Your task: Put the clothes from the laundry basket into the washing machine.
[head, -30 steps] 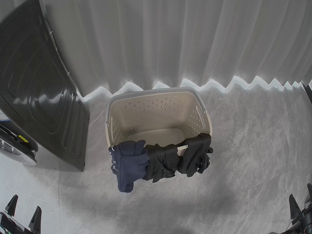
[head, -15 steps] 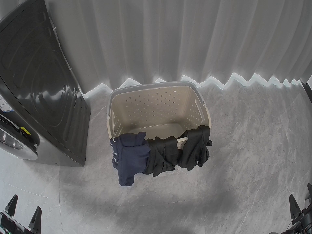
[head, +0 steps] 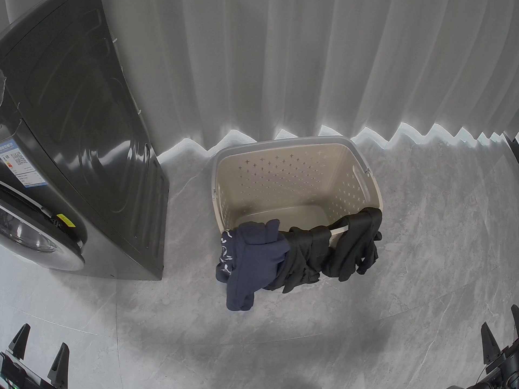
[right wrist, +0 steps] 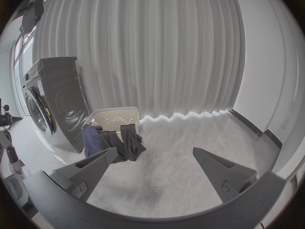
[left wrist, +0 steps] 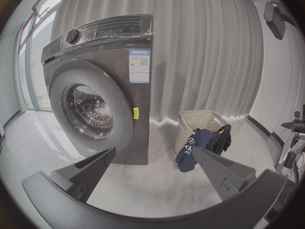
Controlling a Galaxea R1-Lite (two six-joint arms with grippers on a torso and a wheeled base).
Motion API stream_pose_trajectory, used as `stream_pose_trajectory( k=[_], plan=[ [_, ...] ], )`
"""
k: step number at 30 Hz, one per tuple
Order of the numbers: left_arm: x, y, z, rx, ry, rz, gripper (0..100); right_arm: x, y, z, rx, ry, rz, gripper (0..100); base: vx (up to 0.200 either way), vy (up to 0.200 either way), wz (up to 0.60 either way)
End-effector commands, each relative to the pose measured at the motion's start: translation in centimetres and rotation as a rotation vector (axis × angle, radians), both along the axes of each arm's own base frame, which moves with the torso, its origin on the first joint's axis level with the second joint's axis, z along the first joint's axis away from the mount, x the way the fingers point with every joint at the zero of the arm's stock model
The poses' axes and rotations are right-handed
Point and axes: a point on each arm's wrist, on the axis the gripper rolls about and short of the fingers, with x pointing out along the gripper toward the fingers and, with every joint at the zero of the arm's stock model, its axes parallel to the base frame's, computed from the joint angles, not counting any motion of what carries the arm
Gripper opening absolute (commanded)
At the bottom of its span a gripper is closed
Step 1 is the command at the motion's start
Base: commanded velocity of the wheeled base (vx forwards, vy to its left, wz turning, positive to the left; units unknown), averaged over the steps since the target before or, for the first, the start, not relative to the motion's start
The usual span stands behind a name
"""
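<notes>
A beige laundry basket point(head: 294, 175) stands on the grey floor before a white curtain. Over its near rim hang a navy garment point(head: 251, 266) and two black garments point(head: 303, 255) point(head: 358, 240). A dark grey washing machine point(head: 70, 136) stands left of the basket, and its round door point(left wrist: 90, 110) faces me in the left wrist view. My left gripper point(head: 40, 352) is open and low at the near left, far from the basket point(left wrist: 197, 121). My right gripper point(head: 501, 333) is open at the near right, holding nothing. The right wrist view shows the basket point(right wrist: 117, 116) and clothes point(right wrist: 109, 142) ahead.
The white curtain point(head: 303, 55) closes off the back. A white wall with a dark baseboard point(right wrist: 251, 124) runs along the right. In each wrist view my other arm and my head are off to one side. Open grey floor point(head: 281, 341) lies between me and the basket.
The head camera has moved, so the washing machine and basket now sit further right in the picture. The clothes hang as before. Both grippers have moved too, still open.
</notes>
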Motion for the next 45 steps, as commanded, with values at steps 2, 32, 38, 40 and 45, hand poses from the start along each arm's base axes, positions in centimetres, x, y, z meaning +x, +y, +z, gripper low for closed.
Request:
stream_pose_trajectory(
  k=[2,32,38,40,45],
  plan=[
    [0.03,0.00,-0.47,-0.001,0.004,0.000,100,0.01,0.00,-0.52,0.000,0.001,0.000,100,0.000,0.200,0.00],
    [0.03,0.00,-0.49,-0.001,0.005,0.000,100,0.01,0.00,-0.52,0.000,0.001,0.000,100,0.000,0.200,0.00],
    [0.03,0.00,-0.47,-0.001,0.004,0.000,100,0.01,0.00,-0.52,0.000,0.001,0.000,100,0.000,0.200,0.00],
    [0.03,0.00,-0.49,-0.001,0.005,0.000,100,0.01,0.00,-0.52,0.000,0.001,0.000,100,0.000,0.200,0.00],
    [0.03,0.00,-0.49,-0.001,0.005,0.000,100,0.01,0.00,-0.52,0.000,0.001,0.000,100,0.000,0.120,0.00]
  ],
)
